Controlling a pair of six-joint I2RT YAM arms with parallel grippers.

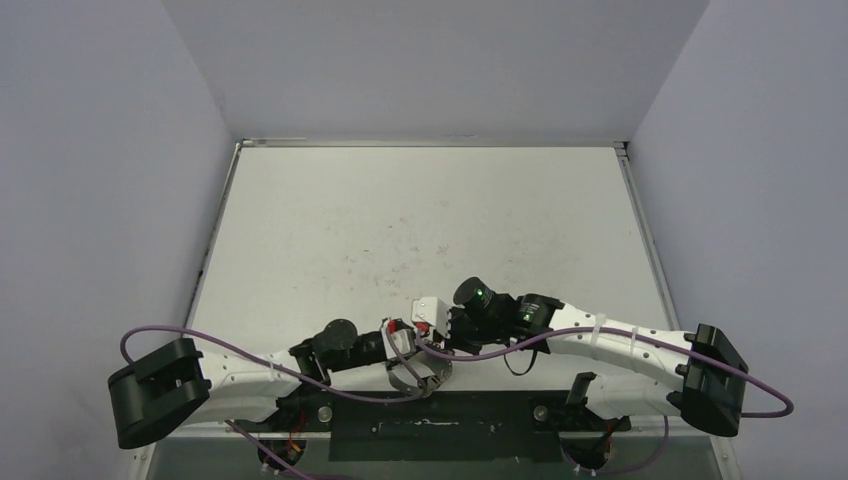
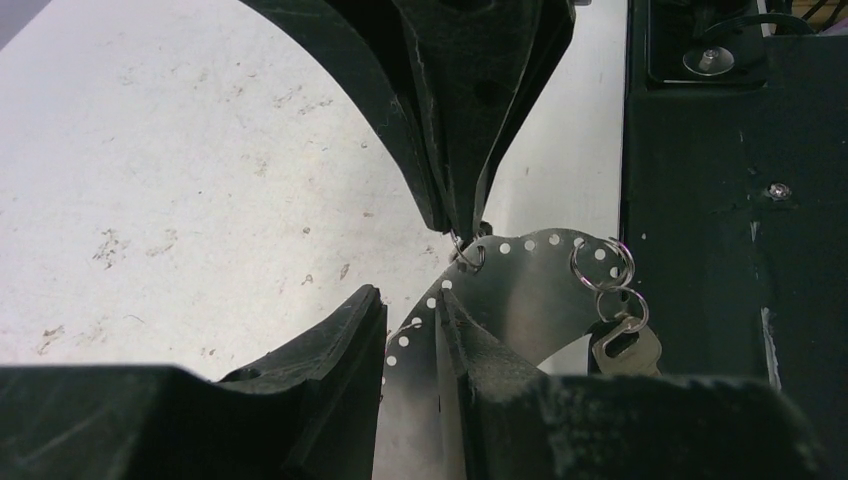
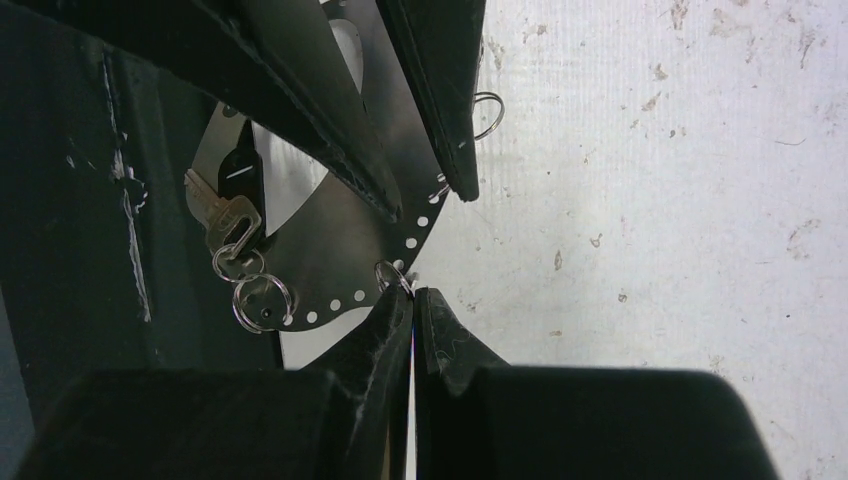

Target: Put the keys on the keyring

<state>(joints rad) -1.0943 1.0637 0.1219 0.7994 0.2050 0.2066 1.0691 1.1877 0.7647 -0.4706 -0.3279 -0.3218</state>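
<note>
The white table (image 1: 400,220) fills most of the overhead view, with a black base plate (image 1: 450,410) along its near edge. The left arm (image 1: 250,375) and right arm (image 1: 610,345) both bend inward and meet low in the middle, close to that edge.

The left gripper (image 2: 412,305) has its jaws a little apart with the keyring (image 2: 530,290) running between them. Whether the fingers actually press on the metal I cannot tell. The keyring is a flat, shiny, curved plate (not a wire loop) with a row of small holes along its outer edge. It sits between the two grippers, over the line where the white table meets the black base plate.

The right gripper (image 3: 412,295) is closed tight, its tips pinching a small ring (image 3: 392,275) threaded through one of the edge holes.

Further along the edge, two linked rings (image 2: 603,262) hang from another hole and carry the silver key (image 2: 625,352). A third ring (image 3: 490,112) shows beside a left finger.
</note>
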